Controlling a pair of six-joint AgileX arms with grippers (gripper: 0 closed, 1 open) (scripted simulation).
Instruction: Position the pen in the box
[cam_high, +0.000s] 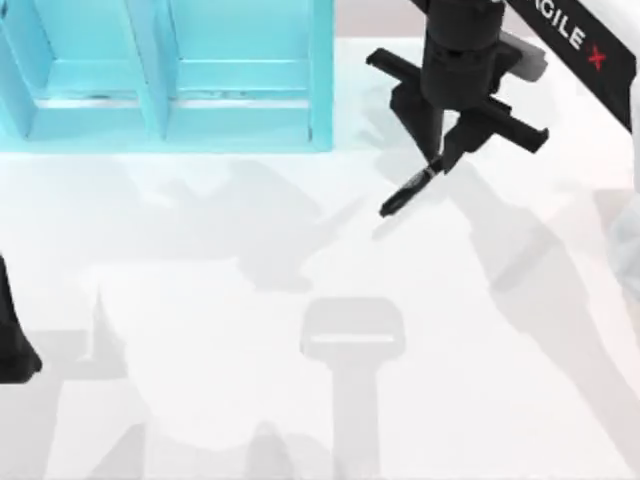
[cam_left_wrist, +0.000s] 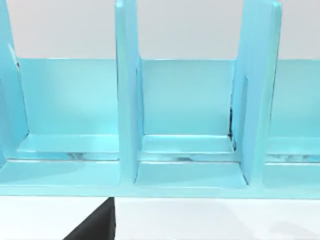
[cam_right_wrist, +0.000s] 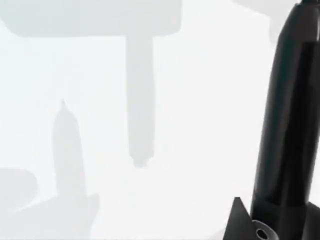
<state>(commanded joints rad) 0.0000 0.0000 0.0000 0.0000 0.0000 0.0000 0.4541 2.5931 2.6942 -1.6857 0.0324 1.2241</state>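
Table (cam_high: 200, 300): plain white, matte, crossed by soft grey shadows of arms and tools; one T-shaped shadow at lower centre of the top view.
Box (cam_high: 165, 75): turquoise, upper left of the top view, upright dividers forming compartments; seen close in the left wrist view (cam_left_wrist: 185, 125), resting on the white surface.
Right tool (cam_high: 445, 160): upper right of the top view, right of the box, clenched on the pen.
Pen (cam_high: 408, 190): black, silver band, slanting down-left from the fingers, lifted above the table, outside the box; large at the right edge of the right wrist view (cam_right_wrist: 290, 125).
Left tool: state cannot be told; dark arm part at lower left edge of the top view.
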